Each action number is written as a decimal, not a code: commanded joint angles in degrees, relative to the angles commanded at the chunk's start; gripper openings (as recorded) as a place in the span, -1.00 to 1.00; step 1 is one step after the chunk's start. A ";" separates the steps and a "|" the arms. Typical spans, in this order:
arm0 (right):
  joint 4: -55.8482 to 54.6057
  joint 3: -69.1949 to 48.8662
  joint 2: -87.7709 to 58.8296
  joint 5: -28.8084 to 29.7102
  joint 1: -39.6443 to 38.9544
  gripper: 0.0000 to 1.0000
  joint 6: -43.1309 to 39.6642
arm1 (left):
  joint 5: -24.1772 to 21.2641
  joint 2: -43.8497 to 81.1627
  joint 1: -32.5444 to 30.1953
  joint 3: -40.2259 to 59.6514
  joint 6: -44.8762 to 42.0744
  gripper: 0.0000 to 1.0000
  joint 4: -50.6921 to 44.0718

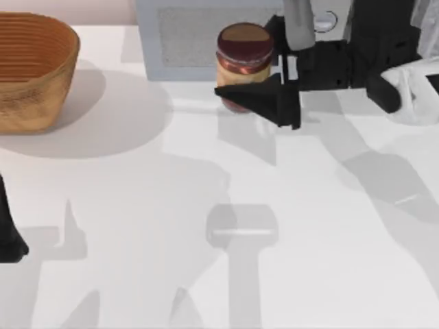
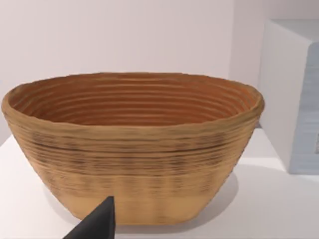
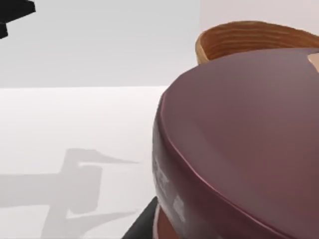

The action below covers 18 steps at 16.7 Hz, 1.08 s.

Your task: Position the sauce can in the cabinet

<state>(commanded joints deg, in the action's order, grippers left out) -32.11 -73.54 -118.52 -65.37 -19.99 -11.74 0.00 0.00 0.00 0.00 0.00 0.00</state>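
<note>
The sauce can [image 1: 241, 51], a small jar with a maroon lid and amber label, hangs just in front of the cabinet [image 1: 182, 38], near the middle of its front. That grey box with a pale-framed speckled panel stands at the table's back edge. My right gripper [image 1: 255, 65] reaches in from the right and is shut on the can, one black finger on each side. The right wrist view has the maroon lid [image 3: 239, 139] close up. My left arm [image 1: 8, 236] is parked at the table's left edge.
A woven basket [image 1: 31, 68] stands at the back left, also seen large in the left wrist view as the basket [image 2: 132, 144], with the cabinet's side [image 2: 294, 99] beside it. A round knob [image 1: 326, 20] shows behind my right arm. White tabletop [image 1: 206, 240] stretches toward the front.
</note>
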 joint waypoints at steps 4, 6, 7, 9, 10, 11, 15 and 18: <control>3.31 7.82 13.24 6.68 1.84 -1.00 1.54 | 0.00 0.00 0.00 0.00 0.00 1.00 0.00; 5.81 13.52 23.14 11.74 3.43 -1.00 2.72 | 0.00 0.00 0.00 0.00 0.00 1.00 0.00; 7.23 16.73 28.71 14.63 4.36 -1.00 3.38 | 0.00 0.00 0.00 0.00 0.00 1.00 0.00; 10.33 23.73 40.75 20.95 6.42 -1.00 4.77 | 0.00 0.00 0.00 0.00 0.00 1.00 0.00; 11.98 27.44 47.10 24.31 7.51 -1.00 5.47 | 0.00 0.00 0.00 0.00 0.00 1.00 0.00; 13.67 31.24 53.57 27.75 8.61 -1.00 6.17 | 0.00 0.00 0.00 0.00 0.00 1.00 0.00; 20.43 46.59 79.16 41.55 12.97 -1.00 8.68 | 0.00 0.00 0.00 0.00 0.00 1.00 0.00; 25.06 57.18 96.03 51.01 15.85 -1.00 10.10 | 0.00 0.00 0.00 0.00 0.00 1.00 0.00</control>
<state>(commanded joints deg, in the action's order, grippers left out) -7.05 -16.36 -22.49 -14.36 -4.15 -1.64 0.00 0.00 0.00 0.00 0.00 0.00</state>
